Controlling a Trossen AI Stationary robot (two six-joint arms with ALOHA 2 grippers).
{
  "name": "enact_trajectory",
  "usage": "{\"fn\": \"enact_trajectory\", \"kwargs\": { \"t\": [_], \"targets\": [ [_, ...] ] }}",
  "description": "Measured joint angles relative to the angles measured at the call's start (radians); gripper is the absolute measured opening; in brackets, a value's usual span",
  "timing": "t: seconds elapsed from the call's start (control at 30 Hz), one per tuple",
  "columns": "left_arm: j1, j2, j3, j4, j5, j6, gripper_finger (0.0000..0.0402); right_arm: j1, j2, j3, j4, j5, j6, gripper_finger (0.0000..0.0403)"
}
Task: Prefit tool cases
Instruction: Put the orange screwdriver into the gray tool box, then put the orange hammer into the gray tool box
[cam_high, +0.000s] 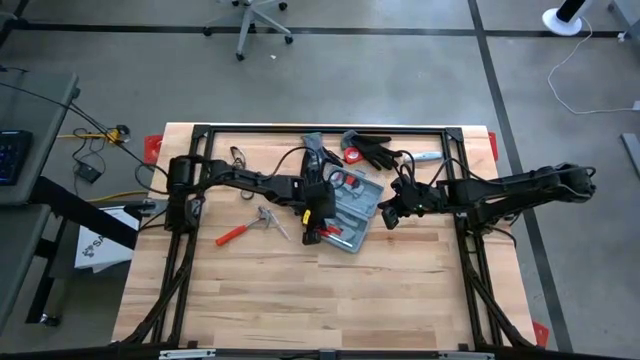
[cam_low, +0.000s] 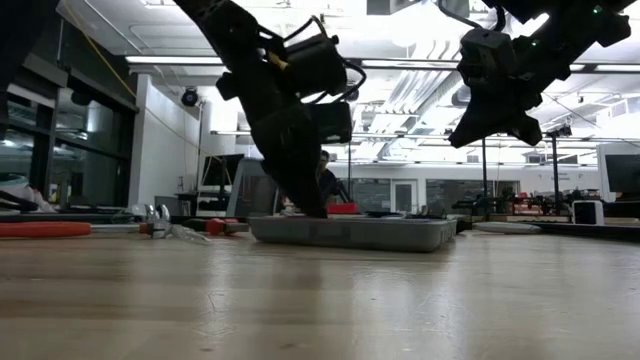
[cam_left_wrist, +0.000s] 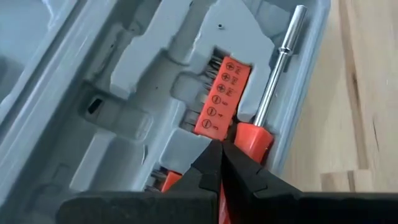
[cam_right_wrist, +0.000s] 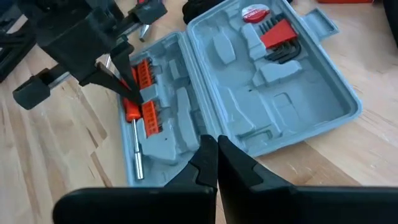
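Note:
The grey-blue tool case (cam_high: 356, 205) lies open on the table, both moulded halves (cam_right_wrist: 280, 93) facing up. One half holds a red bit holder (cam_left_wrist: 221, 99) and a red-handled screwdriver (cam_left_wrist: 280, 68) in their recesses. My left gripper (cam_left_wrist: 221, 146) is shut, pointing down into that half (cam_high: 320, 232), with its tips at the screwdriver's handle. My right gripper (cam_right_wrist: 214, 142) is shut and hovers raised (cam_low: 480, 125) by the case's right side (cam_high: 386, 214), over the hinge line. My left gripper comes from above, pointing down (cam_right_wrist: 127, 93). Its shut fingertips (cam_left_wrist: 211, 158) rest at the top of the screwdriver's red handle (cam_left_wrist: 255, 140), beside the bit holder. The screwdriver lies flat in its recess along the case's outer edge. Whether the tips press on it, I cannot tell.
A red-handled tool lies on the table left of the case. Black gloves (cam_high: 376, 150) and a red round item (cam_high: 352, 155) sit at the far edge. The other half of the case holds hex keys in a red holder (cam_right_wrist: 277, 34). A black frame (cam_high: 320, 128) borders the table.

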Motion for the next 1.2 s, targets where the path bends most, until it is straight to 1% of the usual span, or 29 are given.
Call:
{"fn": "enact_trajectory", "kwargs": {
  "t": [0.1, 0.2, 0.33, 0.43, 0.57, 0.63, 0.67, 0.8, 0.93, 1.07, 1.2],
  "targets": [
    [0.001, -0.039, -0.006, -0.008, -0.029, -0.006, 0.0000, 0.000, 0.000, 0.000, 0.000, 0.000, 0.001, 0.0000],
    [0.015, -0.108, -0.006, 0.013, -0.063, -0.004, 0.0000, 0.000, 0.000, 0.000, 0.000, 0.000, 0.000, 0.0000],
    [0.054, -0.180, -0.004, 0.020, -0.116, 0.057, 0.0000, -0.001, 0.000, 0.000, 0.000, 0.029, 0.004, 0.0000],
    [0.110, -0.189, -0.004, 0.012, -0.120, 0.116, 0.0000, -0.034, 0.024, 0.000, -0.004, 0.035, 0.071, 0.0000],
    [0.222, -0.147, -0.004, -0.042, -0.128, 0.217, 0.0000, -0.105, 0.105, 0.000, -0.010, -0.032, 0.141, 0.0000],
    [0.285, -0.129, -0.005, -0.079, -0.127, 0.228, 0.0000, -0.122, 0.150, 0.000, -0.008, -0.051, 0.192, 0.0000],
    [0.314, -0.126, -0.006, -0.095, -0.120, 0.228, 0.0000, -0.126, 0.171, 0.000, -0.007, -0.055, 0.212, 0.0000],
    [0.426, -0.116, -0.011, -0.135, -0.036, 0.272, 0.0000, -0.126, 0.256, 0.000, -0.016, -0.081, 0.263, 0.0000],
    [0.481, -0.094, -0.031, -0.161, 0.027, 0.294, 0.0000, -0.123, 0.350, 0.000, -0.025, -0.113, 0.290, 0.0000],
    [0.480, -0.079, -0.087, -0.161, 0.094, 0.242, 0.0000, -0.123, 0.415, 0.000, 0.037, -0.150, 0.285, 0.0000],
    [0.432, -0.078, -0.137, -0.133, 0.101, 0.172, 0.0000, -0.138, 0.445, 0.000, 0.110, -0.175, 0.227, 0.0000]
  ]
}}
